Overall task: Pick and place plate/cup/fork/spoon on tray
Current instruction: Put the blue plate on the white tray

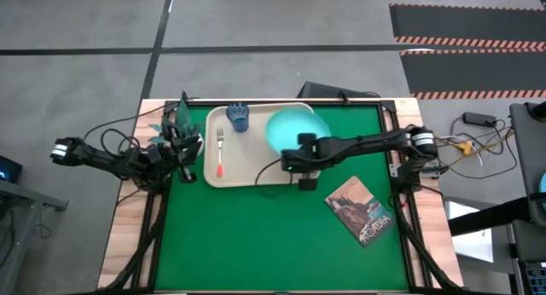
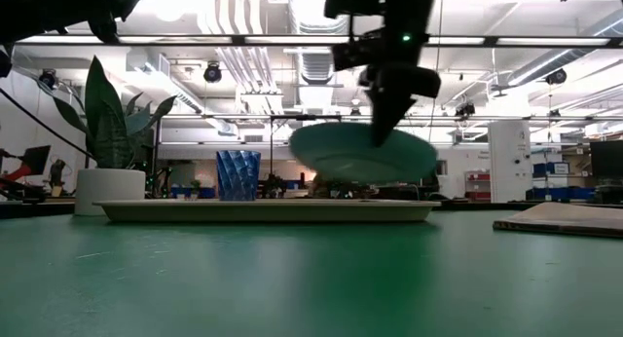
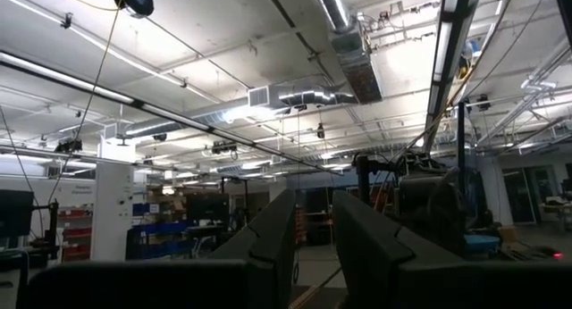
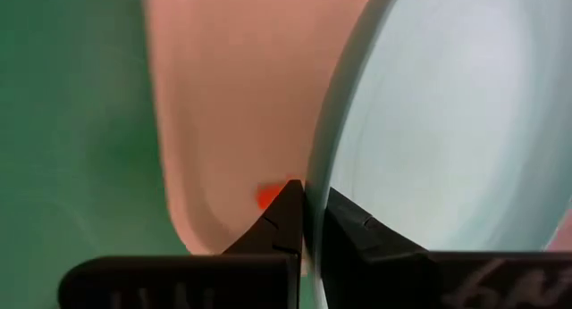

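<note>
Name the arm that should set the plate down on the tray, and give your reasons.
Right. Its gripper is shut on the plate, holding it tilted just above the tray. The left gripper waits beside the plant, off the tray's edge.

Right end effector (image 4: 306,221) pinched nearly closed, arm stretched inward, left end effector (image 1: 186,153) parked at table's left edge

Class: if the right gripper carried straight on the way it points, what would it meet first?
Probably the tray: the right gripper, shut on the plate's rim, points down at it. Depth is unclear.
</note>
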`<action>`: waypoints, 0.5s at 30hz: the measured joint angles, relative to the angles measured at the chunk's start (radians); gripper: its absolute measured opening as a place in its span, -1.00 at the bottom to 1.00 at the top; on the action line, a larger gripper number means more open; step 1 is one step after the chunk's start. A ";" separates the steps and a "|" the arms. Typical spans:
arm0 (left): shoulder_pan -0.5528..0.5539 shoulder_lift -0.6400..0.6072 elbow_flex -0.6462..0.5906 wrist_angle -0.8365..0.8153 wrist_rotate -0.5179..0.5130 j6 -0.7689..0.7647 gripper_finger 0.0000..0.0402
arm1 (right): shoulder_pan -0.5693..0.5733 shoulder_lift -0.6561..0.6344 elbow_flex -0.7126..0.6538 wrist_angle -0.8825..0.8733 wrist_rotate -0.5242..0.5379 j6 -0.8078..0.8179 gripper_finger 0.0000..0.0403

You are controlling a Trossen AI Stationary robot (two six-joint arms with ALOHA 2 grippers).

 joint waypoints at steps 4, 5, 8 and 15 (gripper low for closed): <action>0.000 0.002 0.000 -0.001 -0.001 0.000 -0.69 | 0.011 0.078 0.075 0.000 -0.025 -0.073 -0.95; 0.000 0.002 0.000 -0.002 -0.001 0.000 -0.69 | 0.013 0.093 0.088 -0.001 -0.027 -0.087 -0.95; 0.000 0.002 0.000 -0.003 -0.002 0.000 -0.69 | 0.013 0.126 0.120 -0.001 -0.048 -0.126 -0.95; 0.000 0.003 0.000 -0.003 -0.016 0.000 -0.69 | 0.015 0.169 0.151 0.023 -0.071 -0.199 -0.95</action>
